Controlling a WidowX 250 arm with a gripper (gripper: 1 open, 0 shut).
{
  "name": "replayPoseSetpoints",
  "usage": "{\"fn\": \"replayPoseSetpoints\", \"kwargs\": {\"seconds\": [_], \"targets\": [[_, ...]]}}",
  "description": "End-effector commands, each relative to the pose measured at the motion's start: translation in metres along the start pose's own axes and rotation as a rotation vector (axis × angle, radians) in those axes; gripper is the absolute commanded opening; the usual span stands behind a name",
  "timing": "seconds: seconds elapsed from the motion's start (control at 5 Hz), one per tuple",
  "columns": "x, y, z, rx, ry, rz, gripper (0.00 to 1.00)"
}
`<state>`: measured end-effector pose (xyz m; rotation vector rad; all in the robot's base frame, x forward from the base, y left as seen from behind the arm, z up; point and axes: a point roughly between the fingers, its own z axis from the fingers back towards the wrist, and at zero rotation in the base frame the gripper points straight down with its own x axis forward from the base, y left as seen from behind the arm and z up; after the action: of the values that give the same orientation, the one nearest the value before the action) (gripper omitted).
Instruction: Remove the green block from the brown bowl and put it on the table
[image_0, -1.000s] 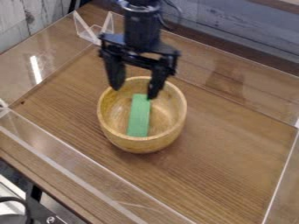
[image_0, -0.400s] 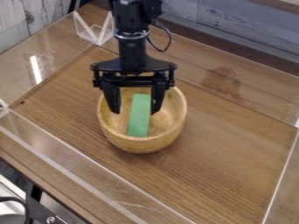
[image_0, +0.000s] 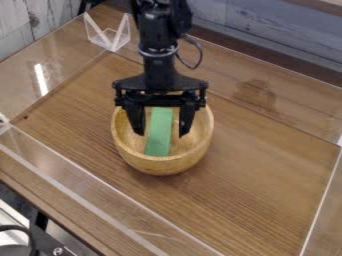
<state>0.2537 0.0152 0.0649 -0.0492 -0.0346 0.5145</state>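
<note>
The green block (image_0: 159, 135) lies inside the brown bowl (image_0: 163, 162), leaning from the bowl's floor up toward its far wall. My gripper (image_0: 160, 118) points straight down over the bowl and stands open, one black finger (image_0: 134, 117) left of the block and the other to its right. Both fingertips reach down inside the bowl's rim, and the block's upper end sits between them. I cannot tell whether either finger touches the block. The bowl rests on the table (image_0: 254, 190), near its middle.
Clear acrylic walls (image_0: 80, 185) edge the tabletop on all sides. A clear bracket (image_0: 104, 38) stands at the back left behind the arm. Bare wood lies to the right of and in front of the bowl.
The gripper has come down from above the bowl so its fingertips now dip inside the rim, and it has rolled to straddle the block. The block and bowl have not moved.
</note>
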Motion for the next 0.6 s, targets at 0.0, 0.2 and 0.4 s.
{"fn": "replayPoseSetpoints", "kwargs": {"seconds": [0.0, 0.2, 0.4], "targets": [[0.010, 0.004, 0.002, -0.010, -0.051, -0.033, 1.00], [0.008, -0.009, 0.005, -0.003, -0.064, -0.055, 1.00], [0.007, -0.023, 0.011, -0.002, -0.073, -0.073, 1.00]]}}
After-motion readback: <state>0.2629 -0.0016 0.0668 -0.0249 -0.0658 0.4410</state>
